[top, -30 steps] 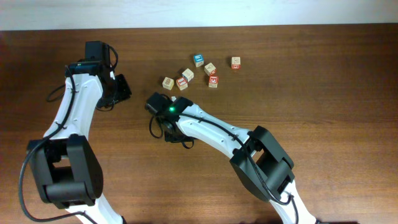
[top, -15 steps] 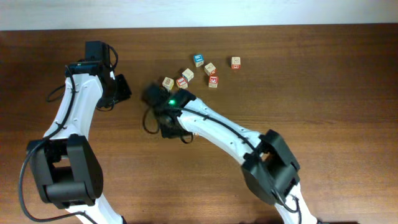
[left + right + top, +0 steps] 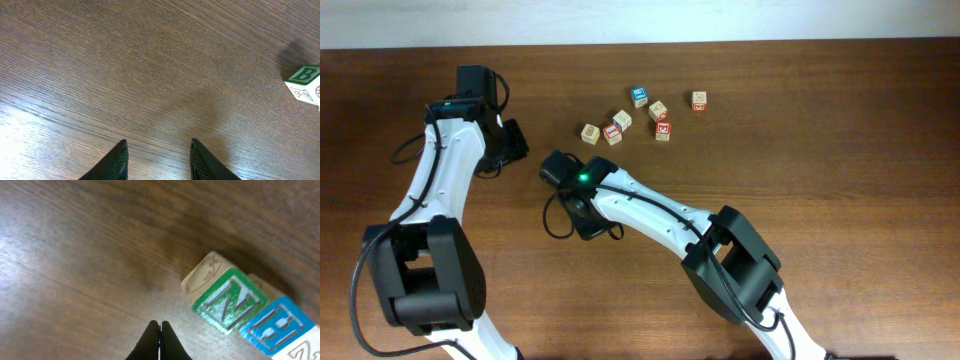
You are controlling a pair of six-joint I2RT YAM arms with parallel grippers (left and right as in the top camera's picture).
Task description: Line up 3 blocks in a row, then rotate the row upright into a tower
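The left gripper (image 3: 157, 147) is hovering over the wooden table (image 3: 150, 60) with its fingers spread and nothing between them. The right gripper (image 3: 160, 326) is keeping its fingers pressed together, empty, near the green N block (image 3: 227, 297). That block is sitting in a row against the blue H block (image 3: 272, 325) and a pale block (image 3: 306, 354).

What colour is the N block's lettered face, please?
Green; the N block shows best in right wrist view.

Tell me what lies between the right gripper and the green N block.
Only bare table: in the right wrist view, wood grain alone separates the right gripper, jaws shut, from the green N block.
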